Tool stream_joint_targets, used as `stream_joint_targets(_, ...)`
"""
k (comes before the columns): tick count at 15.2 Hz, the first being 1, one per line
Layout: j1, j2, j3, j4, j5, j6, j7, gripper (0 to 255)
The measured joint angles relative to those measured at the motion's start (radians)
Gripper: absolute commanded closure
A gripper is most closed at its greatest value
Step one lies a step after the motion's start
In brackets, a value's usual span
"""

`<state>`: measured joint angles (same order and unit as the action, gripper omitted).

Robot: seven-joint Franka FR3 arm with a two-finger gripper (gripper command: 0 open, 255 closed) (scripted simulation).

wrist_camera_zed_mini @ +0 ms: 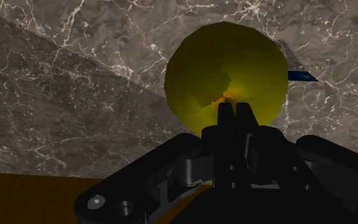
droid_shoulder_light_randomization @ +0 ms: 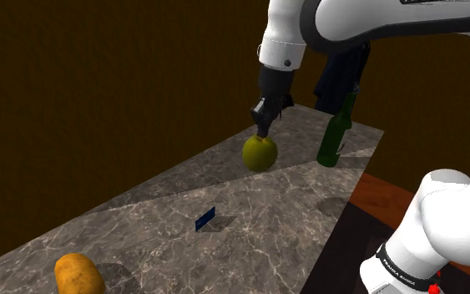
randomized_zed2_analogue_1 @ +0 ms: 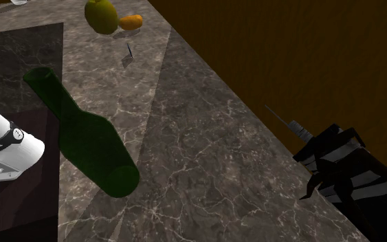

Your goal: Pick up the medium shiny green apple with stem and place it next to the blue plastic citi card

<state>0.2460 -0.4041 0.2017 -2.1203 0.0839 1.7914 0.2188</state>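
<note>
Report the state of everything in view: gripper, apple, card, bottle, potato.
gripper: shut, fingers together at the apple's top; whether they pinch the stem is unclear.
apple: yellow-green, right under the gripper, apart from the card.
card: blue, standing on its edge on the counter.
bottle: green, upright.
potato: lying on the counter.

Black two-finger gripper (wrist_camera_zed_mini: 234,108) front and centre, fingers pinched close, only a thin seam between them. Tips sit right at stem dimple of round shiny yellow-green apple (wrist_camera_zed_mini: 231,60), which bulges large just beyond them. Small blue card (wrist_camera_zed_mini: 302,76): one sharp corner poking out past apple's edge. Grey marble counter with white veins (wrist_camera_zed_mini: 75,95) underneath, darker shadow band across it. Brown strip (wrist_camera_zed_mini: 25,197) along counter's edge beside gripper body.
</note>
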Motion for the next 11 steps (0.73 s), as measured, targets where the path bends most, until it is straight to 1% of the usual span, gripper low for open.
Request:
stream_joint_targets(4, 0.033, 0.008, 0.070, 0.016, 0.018, -0.002, 0.097, 255)
stream_joint_targets(9, 0.069, 0.050, 0.162, 0.053, 0.030, 0.009, 0.222, 255)
stream_joint_targets(11, 0.077, 0.060, 0.182, 0.062, 0.031, 0.011, 0.249, 255)
